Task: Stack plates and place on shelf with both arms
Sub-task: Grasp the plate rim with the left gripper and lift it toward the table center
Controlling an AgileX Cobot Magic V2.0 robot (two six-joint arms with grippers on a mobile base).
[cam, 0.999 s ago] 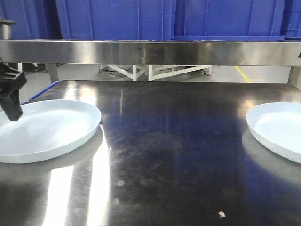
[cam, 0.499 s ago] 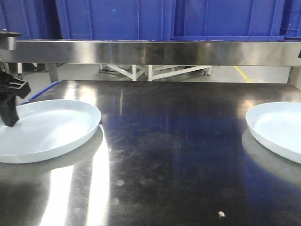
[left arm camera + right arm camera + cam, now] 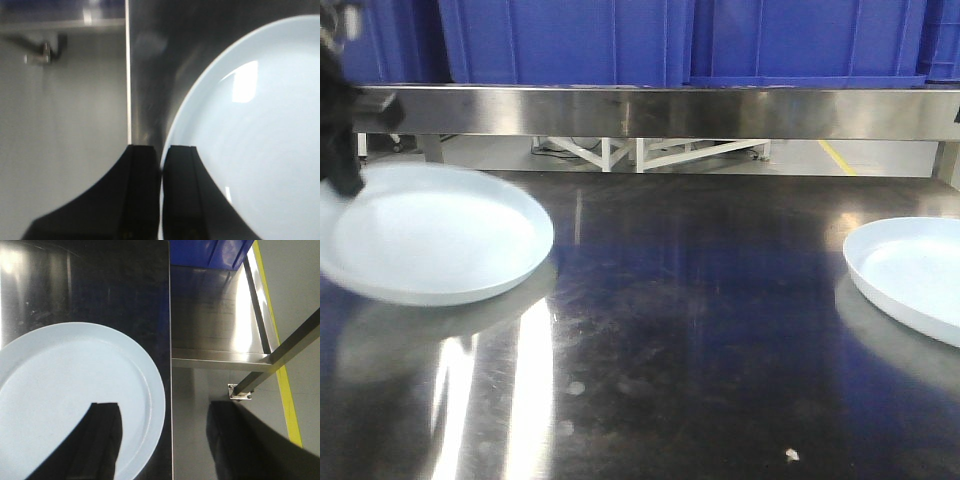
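Observation:
Two pale blue-white plates are in view. The left plate (image 3: 440, 235) is blurred and hangs tilted above the dark steel table, its rim pinched by my left gripper (image 3: 338, 150) at the far left edge. In the left wrist view the black fingers (image 3: 180, 190) of the left gripper (image 3: 161, 156) are shut on that plate's (image 3: 250, 140) rim. The right plate (image 3: 910, 275) lies flat on the table. My right gripper (image 3: 165, 407) is open and straddles this plate's (image 3: 65, 390) rim, with one finger (image 3: 100, 440) over the plate and the other past the table edge. The shelf rail (image 3: 670, 110) runs across the back.
Blue crates (image 3: 620, 40) stand on the shelf above the rail. The steel table's (image 3: 700, 330) right edge (image 3: 170, 340) runs close beside the right plate. Beyond it are a lower steel shelf (image 3: 220, 325), a rack leg (image 3: 280, 355) and a yellow floor line (image 3: 287, 390).
The left plate has risen off the table and shifted right and up, carried by my left gripper, which climbed along the left edge. The right plate has not moved.

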